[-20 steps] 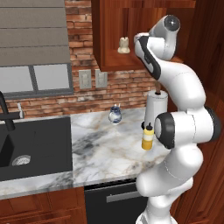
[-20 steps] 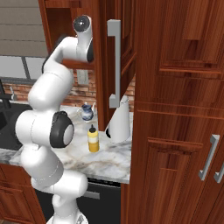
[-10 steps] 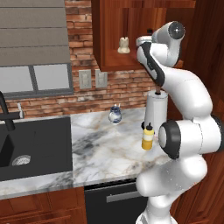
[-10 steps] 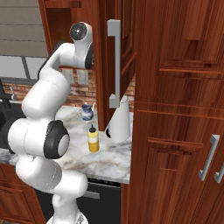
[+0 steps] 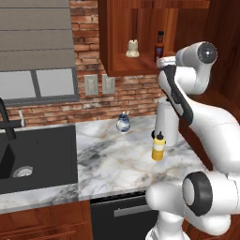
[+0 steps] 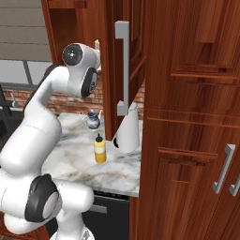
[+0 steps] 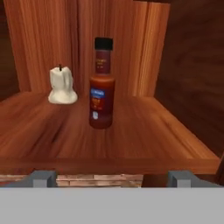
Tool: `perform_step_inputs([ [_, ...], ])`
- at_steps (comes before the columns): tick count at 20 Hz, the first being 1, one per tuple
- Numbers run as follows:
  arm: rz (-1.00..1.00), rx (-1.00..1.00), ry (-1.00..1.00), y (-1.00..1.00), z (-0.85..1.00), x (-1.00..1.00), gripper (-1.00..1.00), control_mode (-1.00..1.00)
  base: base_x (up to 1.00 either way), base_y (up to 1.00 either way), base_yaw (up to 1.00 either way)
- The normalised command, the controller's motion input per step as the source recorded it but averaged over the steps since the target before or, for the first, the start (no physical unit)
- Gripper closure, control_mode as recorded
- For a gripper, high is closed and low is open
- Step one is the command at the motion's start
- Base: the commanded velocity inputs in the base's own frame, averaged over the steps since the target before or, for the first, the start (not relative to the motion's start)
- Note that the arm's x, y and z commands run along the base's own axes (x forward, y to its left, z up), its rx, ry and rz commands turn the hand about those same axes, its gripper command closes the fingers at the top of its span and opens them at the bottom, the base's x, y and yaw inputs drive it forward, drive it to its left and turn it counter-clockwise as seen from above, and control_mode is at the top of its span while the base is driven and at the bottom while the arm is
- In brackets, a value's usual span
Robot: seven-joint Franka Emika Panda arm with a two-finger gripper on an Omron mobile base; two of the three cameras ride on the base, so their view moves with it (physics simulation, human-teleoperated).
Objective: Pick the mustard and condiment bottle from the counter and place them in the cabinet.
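The condiment bottle [image 7: 102, 85], dark red-brown with a black cap, stands upright on the cabinet [image 7: 131, 140] shelf, also seen as the condiment bottle [image 5: 159, 46] in the left base view. My gripper [image 7: 111, 178] is open and empty, held just outside the shelf's front edge and facing the bottle. The yellow mustard [image 5: 158, 146] stands upright on the marble counter [image 5: 108, 164], below the arm; from the right it is the mustard [image 6: 100, 149].
A white candle-like figure [image 7: 61, 86] sits on the shelf left of the bottle. A paper-towel roll [image 5: 166, 123] stands behind the mustard, a small blue-white jug [image 5: 123, 123] by the brick wall. Black sink [image 5: 37, 154] at left. The open cabinet door [image 6: 123, 70] hangs right of the arm.
The arm has drawn back and lowered away from the cabinet, with the gripper open. The condiment bottle stays on the shelf and the mustard has not moved.
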Motion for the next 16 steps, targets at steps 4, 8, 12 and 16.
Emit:
perform_step_inputs([
  [4, 0.00, -0.12, 0.01, 0.01, -0.58, -1.00, -1.00, -1.00, 0.00, 0.00, 0.00],
  [8, 0.02, -0.11, 0.05, 0.09, -0.52, -1.00, -1.00, -1.00, 0.00, 0.00, 0.00],
  [12, 0.03, -0.11, 0.08, 0.05, -0.71, -1.00, -1.00, -1.00, 0.00, 0.00, 0.00],
  [16, 0.04, -0.10, 0.10, 0.02, -0.83, -1.00, -1.00, -1.00, 0.00, 0.00, 0.00],
])
